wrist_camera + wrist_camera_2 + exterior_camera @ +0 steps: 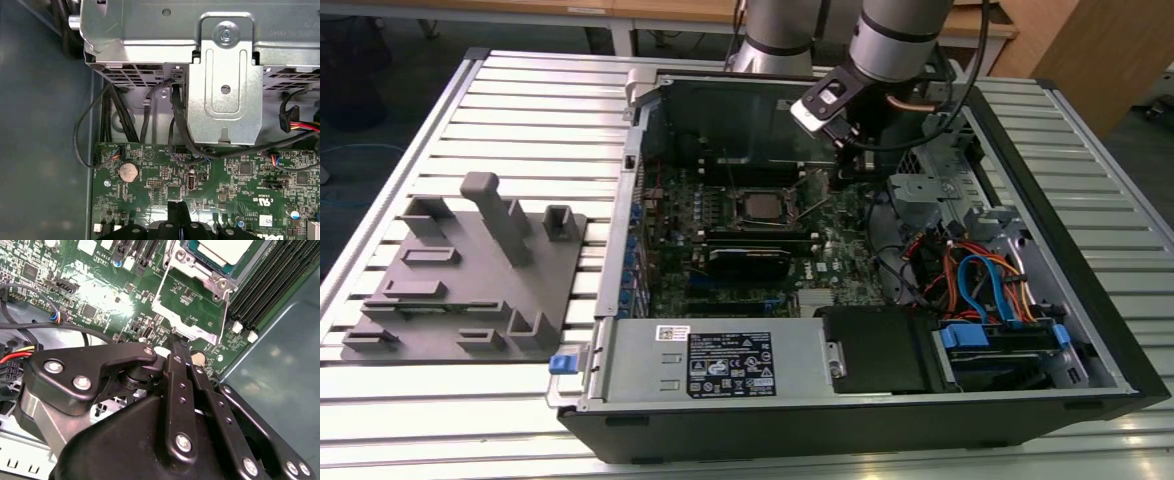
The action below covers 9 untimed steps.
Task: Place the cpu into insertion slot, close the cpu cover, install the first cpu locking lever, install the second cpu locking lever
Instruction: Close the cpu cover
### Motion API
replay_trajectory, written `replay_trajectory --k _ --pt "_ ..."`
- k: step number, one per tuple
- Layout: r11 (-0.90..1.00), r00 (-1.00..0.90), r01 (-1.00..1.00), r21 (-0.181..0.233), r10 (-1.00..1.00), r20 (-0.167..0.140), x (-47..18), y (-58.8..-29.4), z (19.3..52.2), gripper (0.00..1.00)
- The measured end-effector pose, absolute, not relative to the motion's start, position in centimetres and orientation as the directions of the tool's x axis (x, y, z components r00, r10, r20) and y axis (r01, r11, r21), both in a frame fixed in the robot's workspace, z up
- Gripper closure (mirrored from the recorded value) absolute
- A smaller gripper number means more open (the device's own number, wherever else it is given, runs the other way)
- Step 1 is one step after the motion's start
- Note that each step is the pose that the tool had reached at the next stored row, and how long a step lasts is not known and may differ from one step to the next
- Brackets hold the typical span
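1. The small, flat, grey-topped square cpu (225, 249) already sits in the silver-rimmed square insertion slot (186, 256). Closing the cover looks like the step in hand.
2. The thin silvery windowed cpu cover (165, 310) lies flipped open just beside the slot.
3. The black gripper (176, 346) has its fingers pressed together, apparently holding nothing, by the cover's free edge. Push gently there, following the hinge's arc and staying off the green circuit board (100, 295).

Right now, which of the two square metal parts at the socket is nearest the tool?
The thin silvery frame plate with a square window, standing open: the tool is at its edge. The dull grey square chip lies beyond it.
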State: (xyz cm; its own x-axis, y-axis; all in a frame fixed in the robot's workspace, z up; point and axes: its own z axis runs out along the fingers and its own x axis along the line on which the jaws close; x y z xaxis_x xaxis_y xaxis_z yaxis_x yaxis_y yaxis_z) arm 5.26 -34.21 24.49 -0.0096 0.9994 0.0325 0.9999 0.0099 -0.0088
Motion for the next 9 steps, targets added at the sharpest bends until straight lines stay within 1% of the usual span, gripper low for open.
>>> replay_trajectory --k 9 --pt "0.011 -0.011 1.000 -0.010 0.999 0.034 4.53 -34.22 24.44 0.90"
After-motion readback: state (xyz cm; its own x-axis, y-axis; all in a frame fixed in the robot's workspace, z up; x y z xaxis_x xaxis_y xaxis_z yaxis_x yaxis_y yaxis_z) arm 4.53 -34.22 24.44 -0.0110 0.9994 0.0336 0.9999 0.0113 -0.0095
